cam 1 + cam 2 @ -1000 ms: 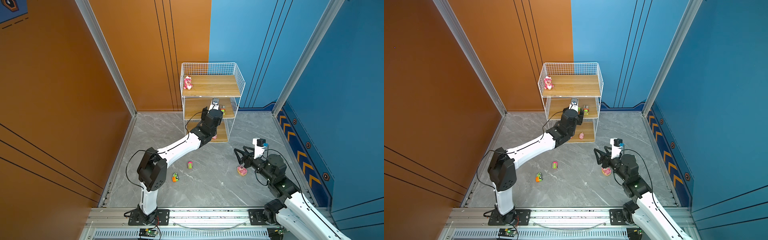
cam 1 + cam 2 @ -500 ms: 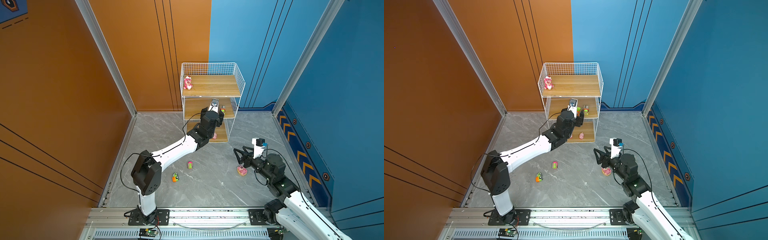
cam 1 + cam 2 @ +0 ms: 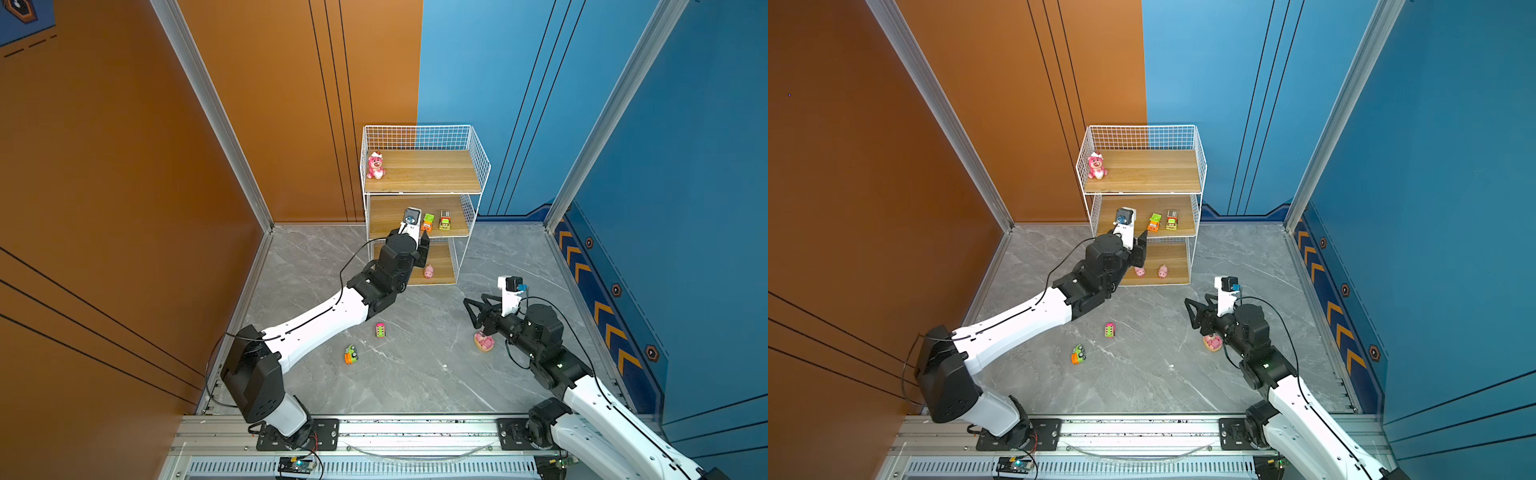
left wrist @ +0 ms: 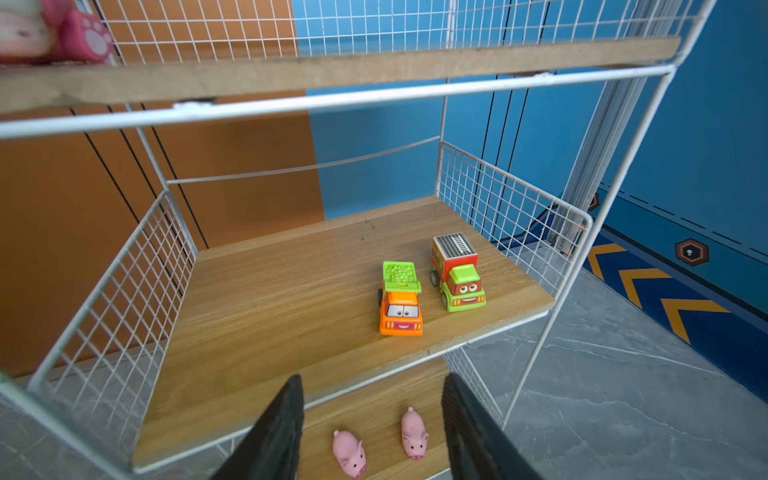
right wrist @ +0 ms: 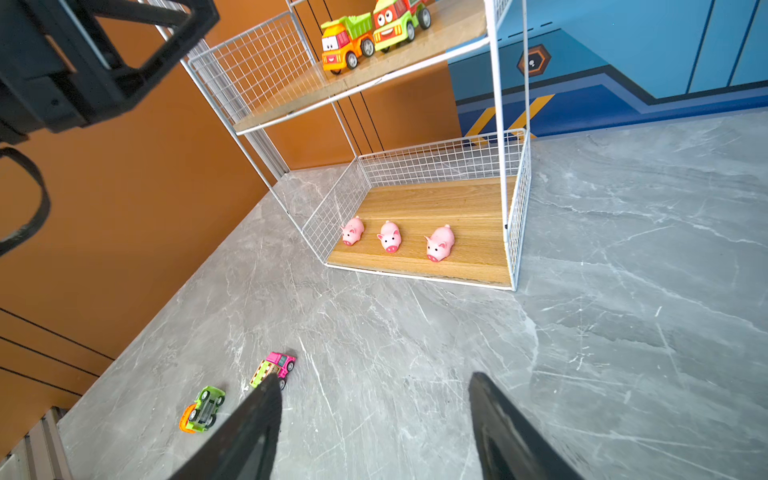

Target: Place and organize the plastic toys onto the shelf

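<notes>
**Hazard 1.** My left gripper stands just in front of the shelf, with its fingertips level with the front wire of the middle board. I judge that a careless sideways or upward move from here could clip that wire and shake the shelf. The orange truck and green truck on the middle board have wheels. The orange one sits near the front edge, so a jolt could roll it off.

**Hazard 2.** The pink figure on a tan base lies on the floor in front of the shelf. It is close under or beside my right gripper; I cannot tell which. The right wrist view does not show it, so a blind descent could tip it or push it away.

**Jaws.** The left jaws stand apart, holding nothing and touching nothing visible. The right jaws stand wide apart and are also empty.

**Toy positions.**
- The pink bear is on the shelf's top board.
- The three pigs stand in a row on its bottom board.
- The pink vehicle and green-orange vehicle are on the floor in front of the shelf, well apart from it, not yet placed.
</notes>
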`<action>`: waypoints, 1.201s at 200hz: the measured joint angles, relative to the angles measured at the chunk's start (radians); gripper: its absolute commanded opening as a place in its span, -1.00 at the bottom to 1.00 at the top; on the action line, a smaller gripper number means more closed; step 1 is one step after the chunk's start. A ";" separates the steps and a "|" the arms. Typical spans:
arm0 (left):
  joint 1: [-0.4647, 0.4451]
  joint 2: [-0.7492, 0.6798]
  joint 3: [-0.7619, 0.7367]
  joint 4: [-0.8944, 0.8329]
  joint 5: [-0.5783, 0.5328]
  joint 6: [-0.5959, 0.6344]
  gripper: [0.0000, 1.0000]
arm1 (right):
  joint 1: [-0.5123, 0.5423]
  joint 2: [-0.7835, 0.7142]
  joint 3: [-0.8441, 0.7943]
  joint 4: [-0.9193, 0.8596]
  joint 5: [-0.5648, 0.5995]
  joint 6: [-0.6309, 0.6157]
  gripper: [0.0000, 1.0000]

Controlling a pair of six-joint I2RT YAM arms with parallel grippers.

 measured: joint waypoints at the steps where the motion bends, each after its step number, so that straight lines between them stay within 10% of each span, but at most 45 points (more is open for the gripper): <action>1: 0.002 -0.004 -0.002 -0.005 0.002 -0.003 -0.04 | 0.000 0.001 0.000 0.000 0.000 0.000 0.43; 139: 0.079 0.134 0.054 -0.104 0.143 -0.187 -1.00 | 0.013 0.050 0.048 -0.001 0.031 -0.030 0.43; 240: 0.106 0.217 0.122 -0.011 0.192 -0.134 -1.00 | 0.013 -0.039 0.023 0.002 0.031 -0.029 0.43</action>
